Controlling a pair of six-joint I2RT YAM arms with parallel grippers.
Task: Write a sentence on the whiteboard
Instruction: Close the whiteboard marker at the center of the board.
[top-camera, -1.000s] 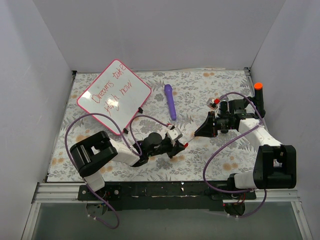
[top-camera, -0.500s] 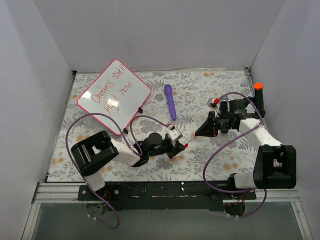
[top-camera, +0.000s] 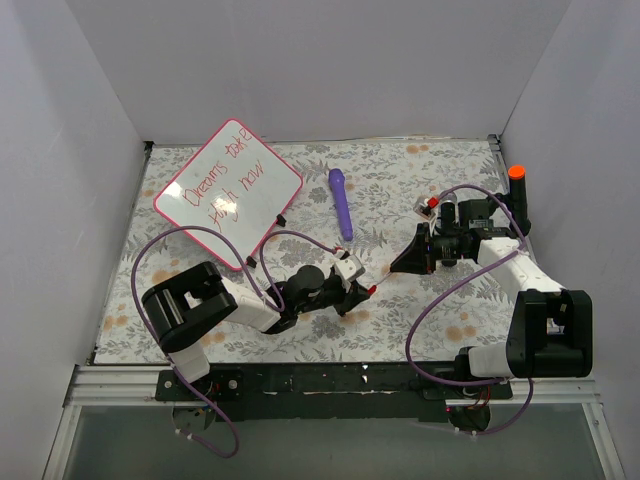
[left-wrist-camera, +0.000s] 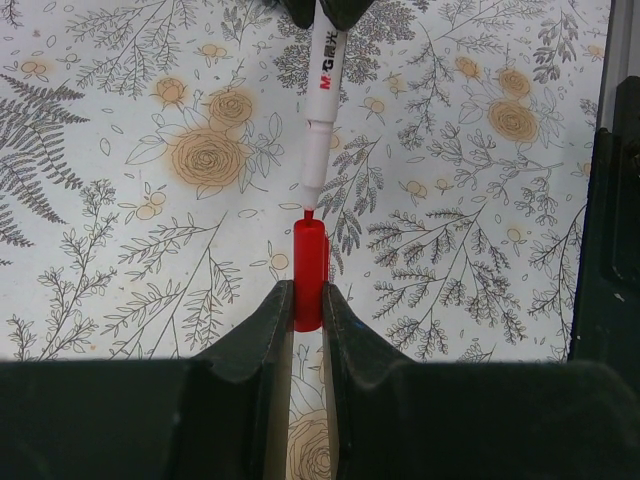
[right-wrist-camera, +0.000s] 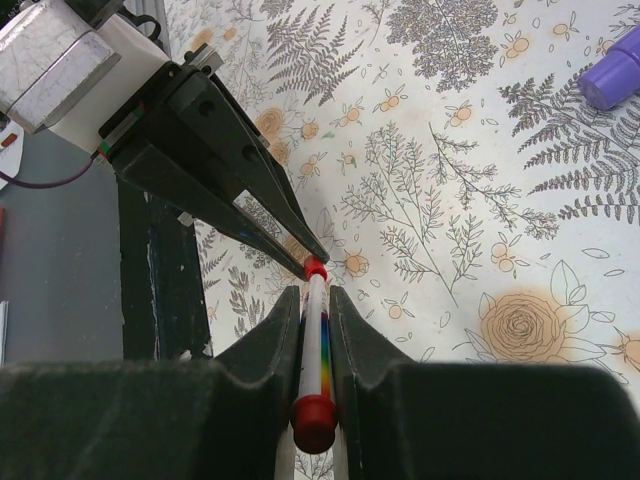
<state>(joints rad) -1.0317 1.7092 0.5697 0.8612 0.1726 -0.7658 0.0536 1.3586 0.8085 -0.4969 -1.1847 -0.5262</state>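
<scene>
Left wrist view: red cap (left-wrist-camera: 310, 262) sat half hidden btwn the left gripper (left-wrist-camera: 307, 296) jaws, clenched on it. The marker (left-wrist-camera: 323, 100), top end cut off, was grasped by the right gripper (right-wrist-camera: 315, 296) jaws, tip at the cap's mouth. The whiteboard (top-camera: 247, 232) lay far-left on the surface (top-camera: 400, 190) w/ the sentence (top-camera: 222, 185); 2nd line hard to read. The purple stick (top-camera: 341, 203) lay apart, mid-surface.

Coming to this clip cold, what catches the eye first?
Mid-table, the grippers meet tip to tip: the left gripper pinches a red cap, and the right gripper holds a white marker with its tip at the cap's mouth. At far left lies the whiteboard, its red sentence already written, a purple stick beside it.
</scene>
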